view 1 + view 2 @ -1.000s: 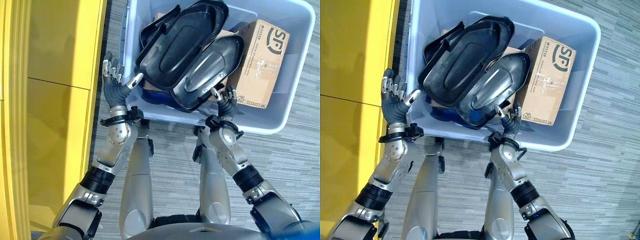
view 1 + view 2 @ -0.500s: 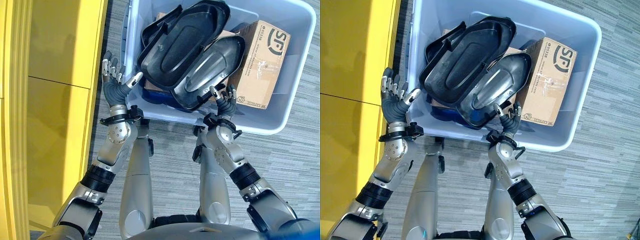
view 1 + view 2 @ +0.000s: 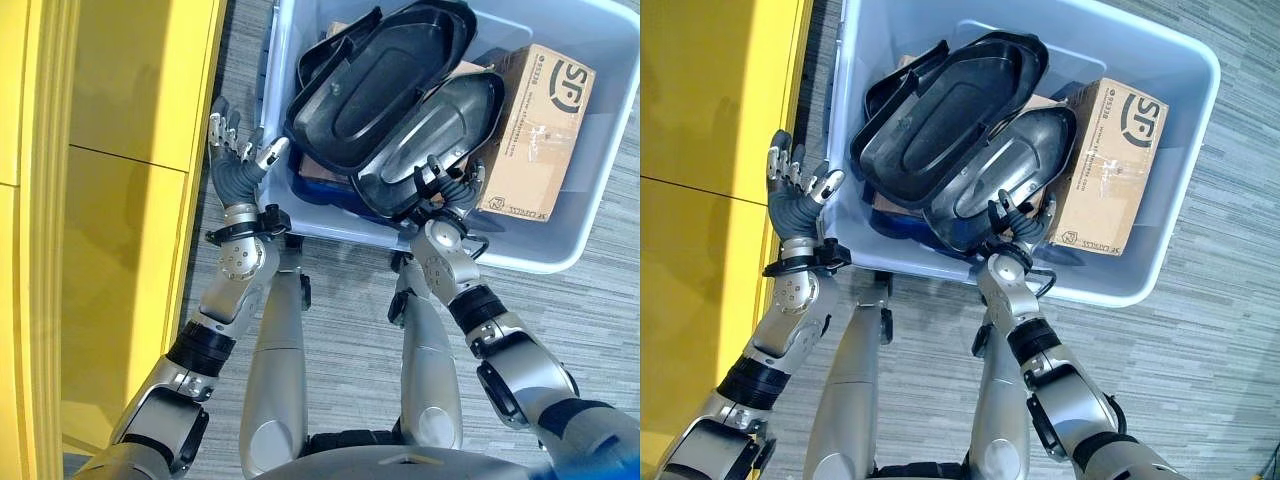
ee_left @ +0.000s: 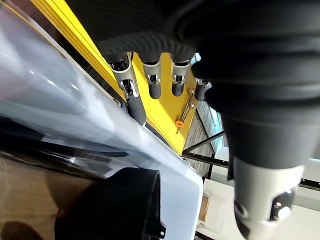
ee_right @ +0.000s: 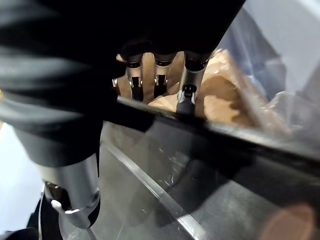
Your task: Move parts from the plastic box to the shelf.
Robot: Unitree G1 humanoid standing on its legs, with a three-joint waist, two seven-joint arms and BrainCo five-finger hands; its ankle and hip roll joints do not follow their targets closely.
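Two black moulded plastic shell parts [image 3: 385,90] lie stacked in the pale blue plastic box [image 3: 590,235] beside a brown cardboard carton [image 3: 535,125]; the right hand [image 3: 443,190] has its fingers open at the lower shell's near rim, while the left hand [image 3: 232,160] hangs open, fingers straight, outside the box wall

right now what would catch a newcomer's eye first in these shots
Two big glossy black molded parts lie stacked at a slant in the pale blue plastic box, beside a brown cardboard box. The right hand sits at the edge of the lower part, while the left hand hangs open outside the box's wall, next to the bright yellow shelf.
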